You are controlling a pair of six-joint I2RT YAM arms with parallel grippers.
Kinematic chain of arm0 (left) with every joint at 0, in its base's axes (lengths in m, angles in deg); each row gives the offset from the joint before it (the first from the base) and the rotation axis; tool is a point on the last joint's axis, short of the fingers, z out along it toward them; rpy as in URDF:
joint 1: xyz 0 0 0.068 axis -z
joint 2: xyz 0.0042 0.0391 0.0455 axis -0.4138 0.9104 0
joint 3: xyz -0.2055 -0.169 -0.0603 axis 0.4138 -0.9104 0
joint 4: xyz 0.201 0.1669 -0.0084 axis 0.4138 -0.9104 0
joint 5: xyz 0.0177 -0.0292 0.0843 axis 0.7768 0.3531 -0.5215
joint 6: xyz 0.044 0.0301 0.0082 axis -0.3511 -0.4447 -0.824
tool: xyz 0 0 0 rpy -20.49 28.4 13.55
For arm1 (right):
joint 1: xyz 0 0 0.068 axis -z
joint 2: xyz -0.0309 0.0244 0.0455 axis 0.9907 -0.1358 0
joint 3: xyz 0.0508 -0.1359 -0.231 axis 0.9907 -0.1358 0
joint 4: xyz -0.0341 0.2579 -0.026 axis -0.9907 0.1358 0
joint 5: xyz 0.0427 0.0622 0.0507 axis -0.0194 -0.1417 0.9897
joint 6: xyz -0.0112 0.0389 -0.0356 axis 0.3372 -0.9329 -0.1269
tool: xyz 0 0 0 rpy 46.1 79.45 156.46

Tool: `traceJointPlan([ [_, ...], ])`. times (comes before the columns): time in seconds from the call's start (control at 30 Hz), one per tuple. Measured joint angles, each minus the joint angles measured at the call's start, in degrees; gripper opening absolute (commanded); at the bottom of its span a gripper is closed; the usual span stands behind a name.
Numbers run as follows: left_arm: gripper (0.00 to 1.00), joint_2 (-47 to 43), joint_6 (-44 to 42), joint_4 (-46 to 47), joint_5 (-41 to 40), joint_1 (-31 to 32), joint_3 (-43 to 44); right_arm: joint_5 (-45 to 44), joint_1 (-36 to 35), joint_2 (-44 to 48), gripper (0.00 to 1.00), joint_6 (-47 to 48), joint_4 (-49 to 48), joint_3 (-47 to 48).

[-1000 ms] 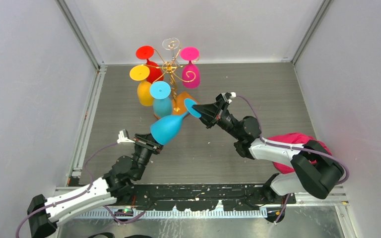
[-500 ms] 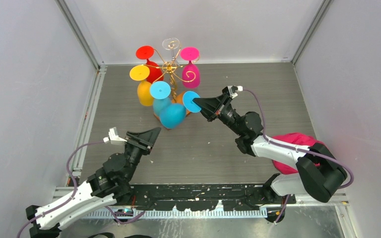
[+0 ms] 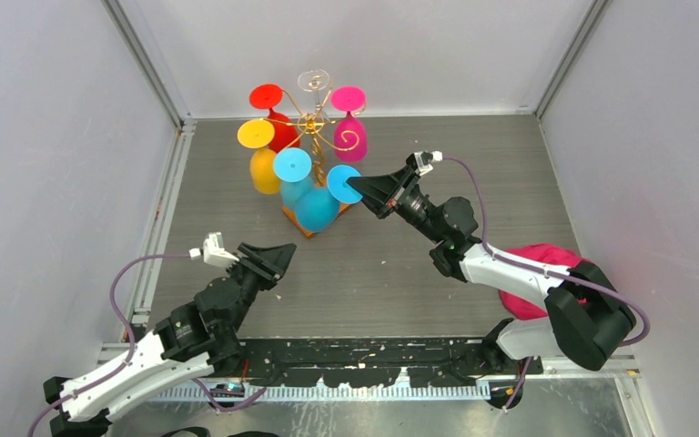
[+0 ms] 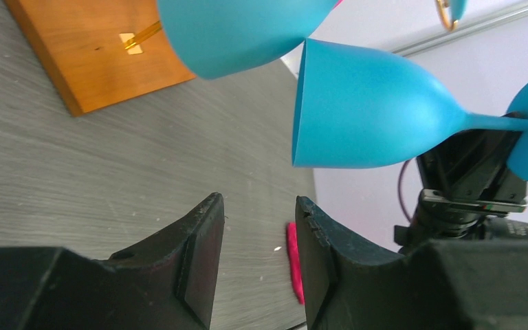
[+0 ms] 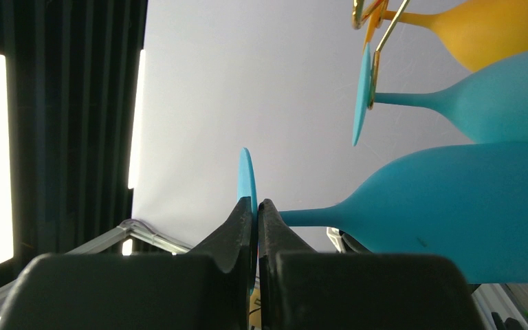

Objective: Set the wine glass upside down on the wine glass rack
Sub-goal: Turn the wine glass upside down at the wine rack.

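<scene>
Gently now: your right gripper (image 5: 256, 206) pinches the glass (image 5: 467, 206) by its foot; slide the stem ahead into a free rack (image 4: 103, 62) scroll. Left gripper (image 4: 258, 206) hangs open, empty.

Left gripper (image 3: 280, 252) off the wine glass (image 3: 317, 208) and pulled back, right gripper (image 3: 355, 188) swung it nearer the rack (image 3: 314, 123)

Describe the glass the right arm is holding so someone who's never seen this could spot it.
At the back of the grey table stands the gold wire rack, hung with coloured glasses. At its near right side is the light blue wine glass. Unlike the other blue glass beside it, which hangs from the wire, its round foot is pinched in the right gripper.
</scene>
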Motion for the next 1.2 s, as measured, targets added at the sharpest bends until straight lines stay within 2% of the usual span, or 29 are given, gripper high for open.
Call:
traceJointPlan([
  [0.4, 0.45, -2.0, -0.5, -6.1, 0.1, 0.0, 0.3, 0.3, 0.0, 0.2, 0.01, 3.3, 4.5, 0.5],
  [1.2, 0.47, -2.4, -1.7, -10.3, -0.2, 0.0, 1.4, 1.1, 0.0, 2.0, 0.01, 8.2, 11.0, 2.4],
])
